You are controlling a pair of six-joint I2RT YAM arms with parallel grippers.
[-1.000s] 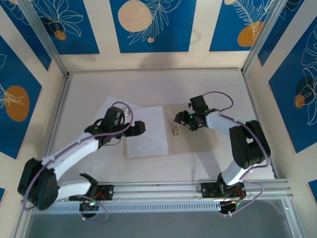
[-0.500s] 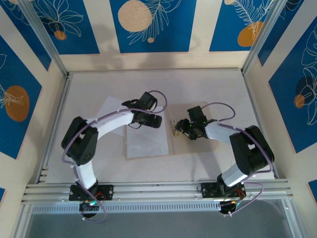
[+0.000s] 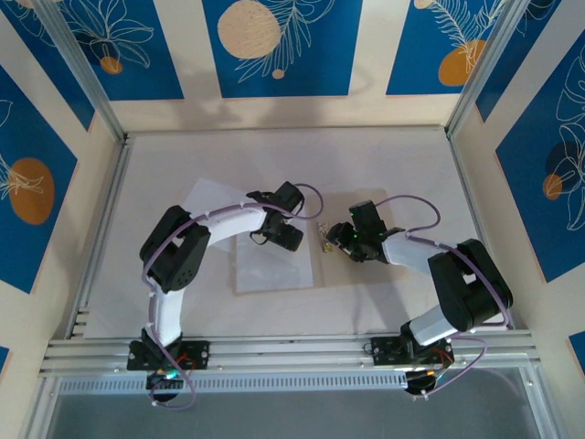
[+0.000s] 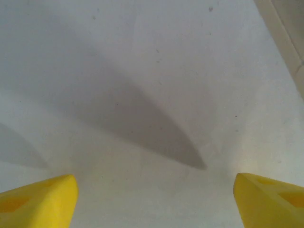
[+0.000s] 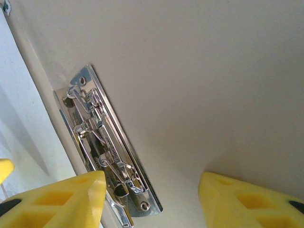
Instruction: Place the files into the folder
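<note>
The folder (image 5: pixel 213 71) lies open and flat on the table (image 3: pixel 274 155), its metal clip (image 3: pixel 322 236) at the spine. Of the 2 files, 1 white sheet (image 3: pixel 270 267) lies just left of the clip, and the other (image 3: pixel 203 197) lies tilted farther left of it, overlapped by the first. The left gripper (image 3: pixel 291 238) hangs over the nearer sheet beside the clip, fingers spread wide and empty. The right gripper (image 3: pixel 340 242) sits just right of the clip, jaws parted over the card and gripping nothing.
</note>
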